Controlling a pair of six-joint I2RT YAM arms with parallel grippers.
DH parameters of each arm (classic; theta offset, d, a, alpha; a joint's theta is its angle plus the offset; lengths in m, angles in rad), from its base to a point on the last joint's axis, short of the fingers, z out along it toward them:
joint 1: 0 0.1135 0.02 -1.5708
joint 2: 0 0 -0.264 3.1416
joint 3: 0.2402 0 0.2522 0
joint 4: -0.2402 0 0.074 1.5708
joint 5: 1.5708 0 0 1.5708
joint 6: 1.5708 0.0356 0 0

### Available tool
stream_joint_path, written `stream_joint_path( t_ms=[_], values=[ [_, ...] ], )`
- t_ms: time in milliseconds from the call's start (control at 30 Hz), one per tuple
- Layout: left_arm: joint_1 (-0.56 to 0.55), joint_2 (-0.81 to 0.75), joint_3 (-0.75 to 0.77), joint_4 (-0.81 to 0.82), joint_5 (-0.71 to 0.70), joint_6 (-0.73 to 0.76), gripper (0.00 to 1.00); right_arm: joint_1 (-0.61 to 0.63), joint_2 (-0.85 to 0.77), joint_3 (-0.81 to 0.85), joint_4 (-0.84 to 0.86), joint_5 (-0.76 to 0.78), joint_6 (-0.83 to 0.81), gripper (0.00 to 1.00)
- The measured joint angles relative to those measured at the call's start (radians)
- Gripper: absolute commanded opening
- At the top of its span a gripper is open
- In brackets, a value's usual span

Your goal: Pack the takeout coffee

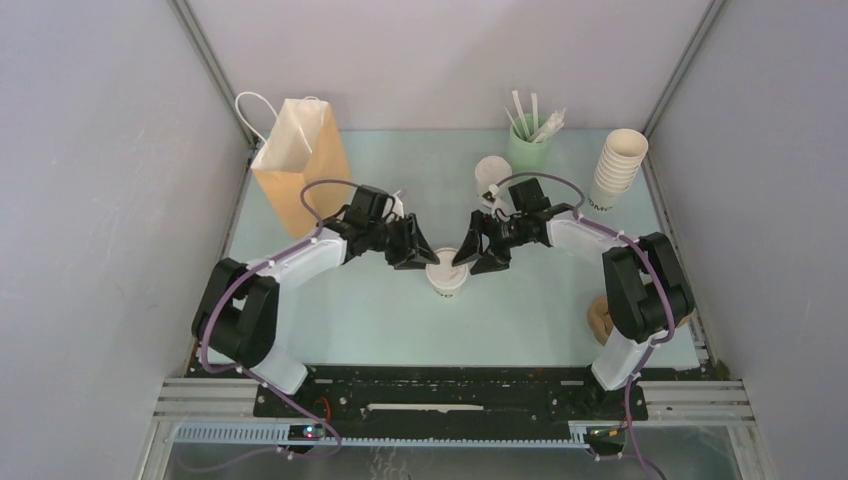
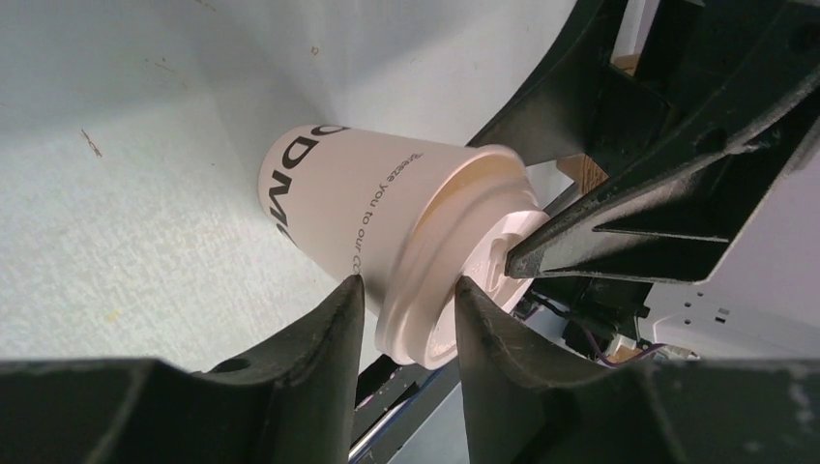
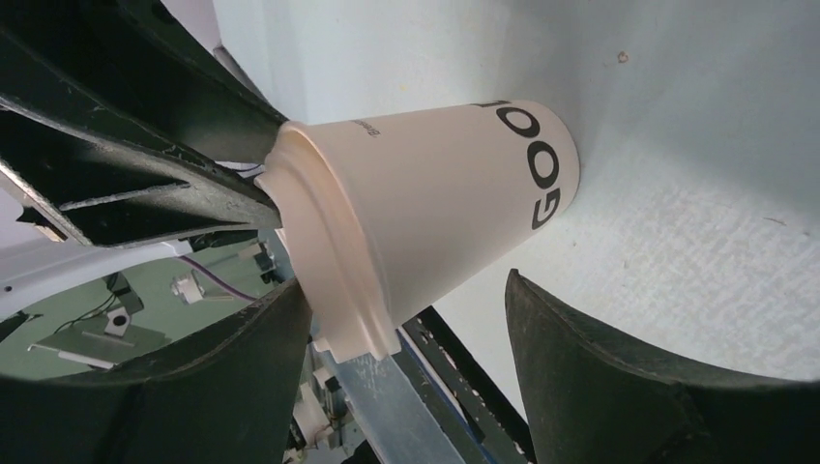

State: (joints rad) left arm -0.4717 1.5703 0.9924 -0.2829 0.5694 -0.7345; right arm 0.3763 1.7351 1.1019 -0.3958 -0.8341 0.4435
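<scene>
One takeout coffee cup (image 1: 446, 273), cream-white with a white lid, stands upright mid-table between both grippers. My left gripper (image 1: 425, 262) has closed on its top edge. In the left wrist view one fingertip (image 2: 346, 295) rests on the cup wall (image 2: 338, 198) under the lid (image 2: 454, 280), and the other is at the lid's rim. My right gripper (image 1: 468, 258) is open around the same cup (image 3: 454, 193). One of its fingers (image 3: 280, 319) is by the lid; the other stands apart from the wall. The second lidded cup (image 1: 492, 174) stands behind the right arm.
A brown paper bag (image 1: 300, 165) with white handles stands upright at the back left. A green cup of white sticks (image 1: 528, 140) and a tall stack of lidless cups (image 1: 618, 165) stand at the back right. A brown cardboard cup carrier lies by the right arm's base.
</scene>
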Motion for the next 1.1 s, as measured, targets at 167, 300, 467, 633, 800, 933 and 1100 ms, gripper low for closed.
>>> stream_joint_path(
  t_ms=[167,300,467,633,800,933,1100],
  values=[
    [-0.006,-0.042,-0.092,0.073,0.002,-0.015,0.4,-0.003,0.0,-0.124,0.145,-0.07,0.073,0.79],
    [-0.007,-0.065,-0.154,0.144,0.016,-0.034,0.39,-0.005,-0.002,-0.182,0.232,-0.099,0.126,0.79],
    [-0.009,-0.058,-0.117,0.123,0.004,-0.028,0.43,-0.024,-0.008,-0.189,0.267,-0.111,0.154,0.78],
    [-0.007,-0.032,0.009,-0.003,-0.051,0.013,0.45,-0.042,-0.028,-0.159,0.242,-0.081,0.156,0.78],
    [-0.002,-0.031,0.031,-0.068,-0.076,0.021,0.5,-0.043,-0.069,-0.156,0.214,-0.028,0.161,0.82],
    [-0.002,-0.019,0.031,-0.084,-0.077,0.021,0.58,-0.04,-0.076,-0.13,0.169,0.008,0.146,0.82],
    [-0.002,-0.019,0.031,-0.111,-0.084,0.037,0.81,-0.033,-0.077,-0.084,0.13,0.047,0.124,0.81]
  ],
)
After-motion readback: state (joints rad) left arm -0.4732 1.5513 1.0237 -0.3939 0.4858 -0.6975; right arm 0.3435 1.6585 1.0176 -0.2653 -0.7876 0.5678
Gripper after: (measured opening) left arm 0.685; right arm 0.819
